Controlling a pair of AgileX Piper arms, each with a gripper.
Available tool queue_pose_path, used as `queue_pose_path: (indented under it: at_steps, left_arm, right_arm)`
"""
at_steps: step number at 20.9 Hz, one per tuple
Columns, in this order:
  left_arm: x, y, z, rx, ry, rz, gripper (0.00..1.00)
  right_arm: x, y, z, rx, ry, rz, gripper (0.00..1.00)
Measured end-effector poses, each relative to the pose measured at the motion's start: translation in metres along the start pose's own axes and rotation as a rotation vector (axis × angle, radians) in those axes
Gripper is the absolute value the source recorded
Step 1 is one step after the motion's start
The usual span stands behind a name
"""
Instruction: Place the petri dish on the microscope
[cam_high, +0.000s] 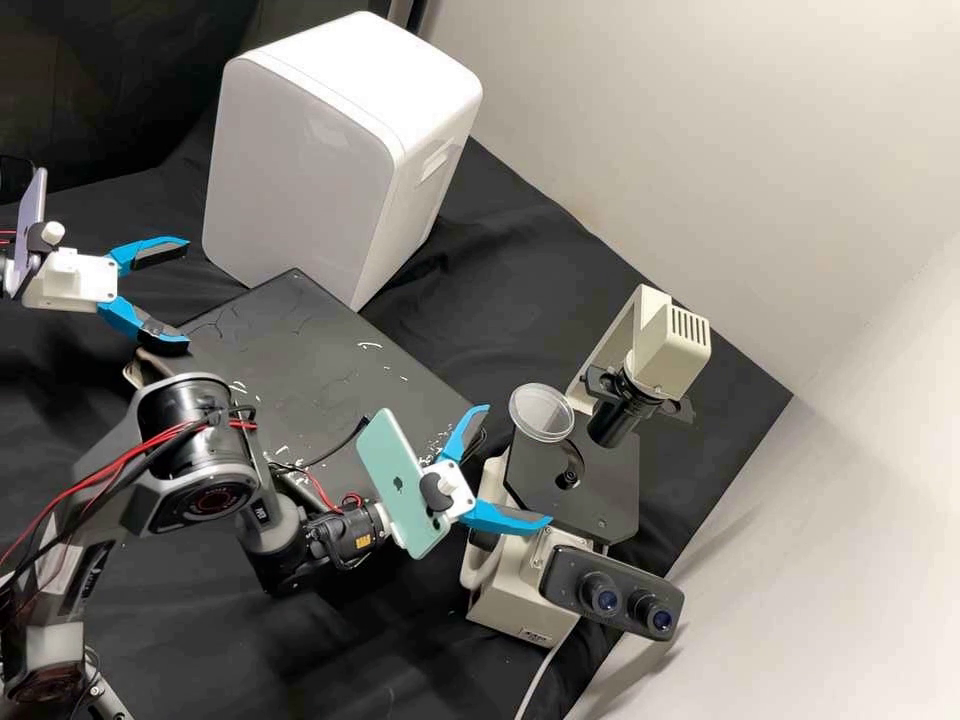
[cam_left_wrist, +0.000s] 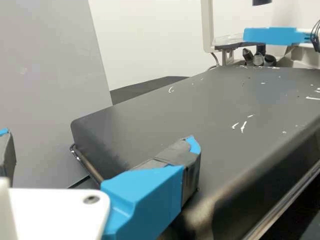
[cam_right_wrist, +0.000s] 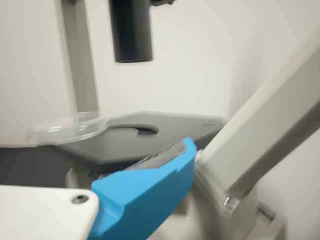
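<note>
"What's closest to us?"

"A dark grey arm joint (cam_high: 190, 455) trailing red wires, low on the near side."

"And from the left?"

"The left gripper (cam_high: 185, 291) hangs at the left corner of the black slab (cam_high: 300, 350), blue fingers spread, nothing between them. Behind the slab stands a white box (cam_high: 330, 150), shut. What it holds, I can't tell."

"The other arm?"

"The right gripper (cam_high: 515, 465) is just beside the microscope (cam_high: 520, 600), fingers wide apart, gripping nothing."

"And the petri dish?"

"The petri dish (cam_high: 541, 410) rests on the back-left corner of the stage (cam_high: 600, 490), partly over the edge, near the farther finger. It's clear right through. It's round, so no long way to it, and it lies about flat, mouth up."
</note>
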Motion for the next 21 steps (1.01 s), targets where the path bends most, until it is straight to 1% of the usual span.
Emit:
queue_pose_path:
  at_steps: [1,2,3,4,6,9,13,16,18,21]
  left_arm:
    - [0.0,0.0,0.0,0.0,0.0,0.0,1.0]
    - [0.0,0.0,0.0,0.0,0.0,0.0,1.0]
    - [0.0,0.0,0.0,0.0,0.0,0.0,1.0]
    - [0.0,0.0,0.0,0.0,0.0,0.0,1.0]
    - [0.0,0.0,0.0,0.0,0.0,0.0,1.0]
    - [0.0,0.0,0.0,0.0,0.0,0.0,1.0]
    - [0.0,0.0,0.0,0.0,0.0,0.0,1.0]
    - [0.0,0.0,0.0,0.0,0.0,0.0,1.0]
    - [0.0,0.0,0.0,0.013,0.0,0.0,1.0]
    - [0.0,0.0,0.0,0.013,0.0,0.0,1.0]
  right_arm:
    - [-0.001,0.0,0.0,0.006,-0.01,-0.007,1.0]
    - [-0.003,-0.001,0.001,0.007,-0.039,-0.029,1.0]
    - [-0.003,-0.002,0.002,0.012,-0.053,-0.039,1.0]
    - [-0.003,-0.002,0.002,0.012,-0.058,-0.041,1.0]
    - [-0.003,-0.001,0.0,0.01,-0.051,-0.04,1.0]
    - [-0.006,-0.002,0.001,0.01,-0.056,-0.047,1.0]
    - [-0.006,-0.002,0.001,0.01,-0.056,-0.048,1.0]
    - [-0.012,-0.001,-0.002,0.01,-0.054,-0.046,1.0]
    - [-0.017,0.001,-0.006,0.009,-0.049,-0.042,1.0]
    - [-0.026,0.005,-0.012,0.007,-0.037,-0.033,1.0]
